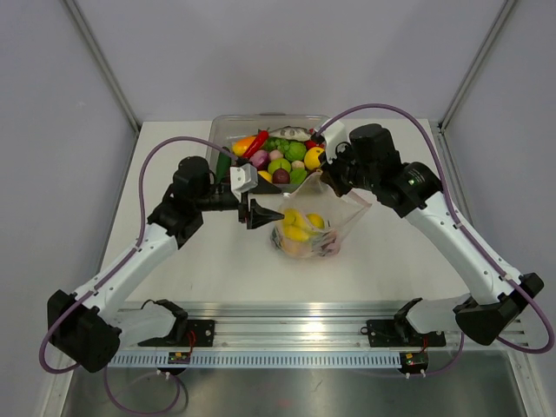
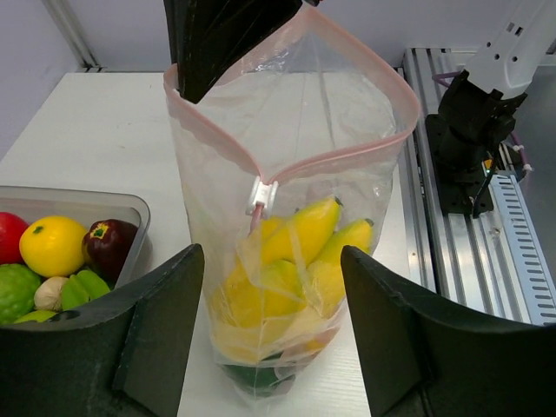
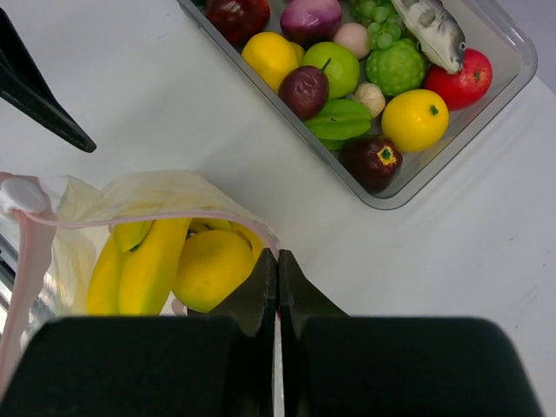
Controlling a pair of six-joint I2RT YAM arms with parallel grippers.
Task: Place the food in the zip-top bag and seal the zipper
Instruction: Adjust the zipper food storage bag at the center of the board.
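Note:
The zip-top bag stands upright in mid-table, its mouth open, with yellow, green and pinkish food inside. My right gripper is shut on the bag's far mouth edge and holds it up; in the right wrist view the closed gripper pinches the pink zipper. My left gripper is open just left of the bag. In the left wrist view its gripper straddles the bag without touching. The zipper carries a white slider partway along.
A rigid clear tub behind the bag holds several more toy fruits and vegetables; it also shows in the right wrist view and the left wrist view. A metal rail runs along the near edge.

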